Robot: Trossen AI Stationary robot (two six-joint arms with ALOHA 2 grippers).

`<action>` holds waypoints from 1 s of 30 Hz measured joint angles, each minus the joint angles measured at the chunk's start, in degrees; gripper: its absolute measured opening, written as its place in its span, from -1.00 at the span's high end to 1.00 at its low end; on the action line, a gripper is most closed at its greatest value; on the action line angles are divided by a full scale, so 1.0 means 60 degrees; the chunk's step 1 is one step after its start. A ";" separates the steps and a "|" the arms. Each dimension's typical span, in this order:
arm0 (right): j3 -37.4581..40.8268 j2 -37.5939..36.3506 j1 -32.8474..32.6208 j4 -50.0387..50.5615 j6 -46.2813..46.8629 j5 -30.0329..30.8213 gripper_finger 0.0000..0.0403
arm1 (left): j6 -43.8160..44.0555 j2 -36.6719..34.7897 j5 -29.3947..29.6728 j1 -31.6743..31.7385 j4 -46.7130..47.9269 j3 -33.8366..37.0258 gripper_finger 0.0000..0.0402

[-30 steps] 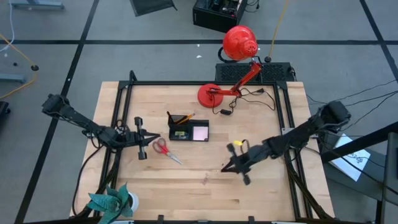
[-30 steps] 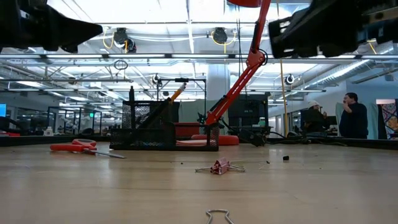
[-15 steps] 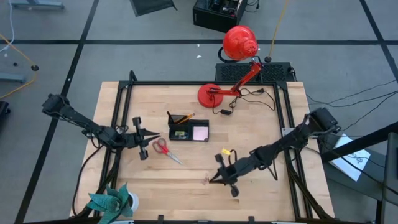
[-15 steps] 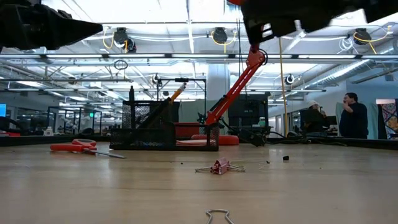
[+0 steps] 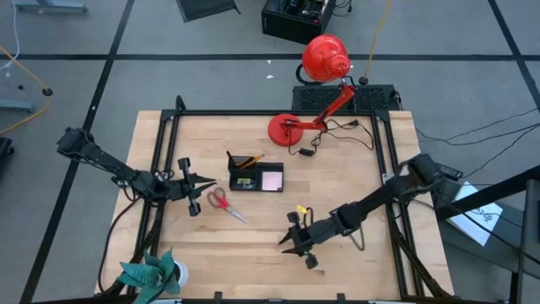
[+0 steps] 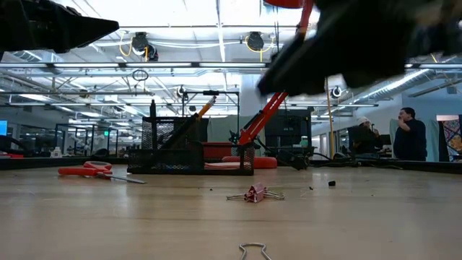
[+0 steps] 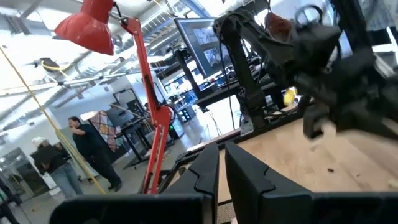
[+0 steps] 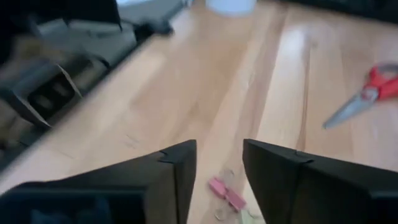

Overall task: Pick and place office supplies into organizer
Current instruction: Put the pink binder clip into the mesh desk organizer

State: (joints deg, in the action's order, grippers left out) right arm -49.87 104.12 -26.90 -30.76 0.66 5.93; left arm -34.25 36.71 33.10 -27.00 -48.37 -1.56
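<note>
Right gripper (image 5: 287, 241): over the table's front middle, fingers parted and empty, just above a pink binder clip (image 8: 225, 193). Left gripper (image 5: 205, 183): at the left, beside the red-handled scissors (image 5: 222, 202), fingers nearly together, nothing held. Organizer (image 5: 256, 176): mid-table near the lamp base (image 5: 285, 129), holding a pink notepad (image 5: 272, 180) and pens (image 5: 245, 160).

We are looking at a pale wooden desk (image 5: 337, 177) with a light grain, framed in black. The scissors (image 5: 223, 202) are showing red handles and silver blades. The organizer (image 5: 256, 175) is showing black, with a pale pink notepad (image 5: 272, 180) in one compartment and an orange pencil (image 5: 252, 158) sticking out of another. A small pink binder clip (image 6: 254, 193) with silver wire arms is lying on the wood. The lamp (image 5: 325, 59) is glowing bright red. The plant (image 5: 145, 274) is showing teal leaves in a white pot. Both arms are showing dark, nearly black.
</note>
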 joint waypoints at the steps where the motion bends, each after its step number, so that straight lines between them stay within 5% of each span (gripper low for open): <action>1: -0.0087 0.0212 0.0068 0.0028 -0.0079 0.0000 0.35 | 0.0115 0.0002 0.0000 0.0000 0.0000 0.0000 0.82; 10: -0.0189 0.0872 0.0231 -0.0321 -0.0716 -0.0609 0.18 | 0.0851 0.0004 -0.0002 0.0000 0.0067 -0.0004 0.82; 30: -0.0172 0.0870 0.0806 0.0468 -0.0736 -0.1970 0.23 | 0.1350 0.0004 0.0002 -0.0002 0.0272 -0.0004 0.82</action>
State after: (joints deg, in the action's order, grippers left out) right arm -50.90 109.34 -22.06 -27.95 -3.76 -5.89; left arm -26.15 36.73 33.11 -27.02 -46.74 -1.58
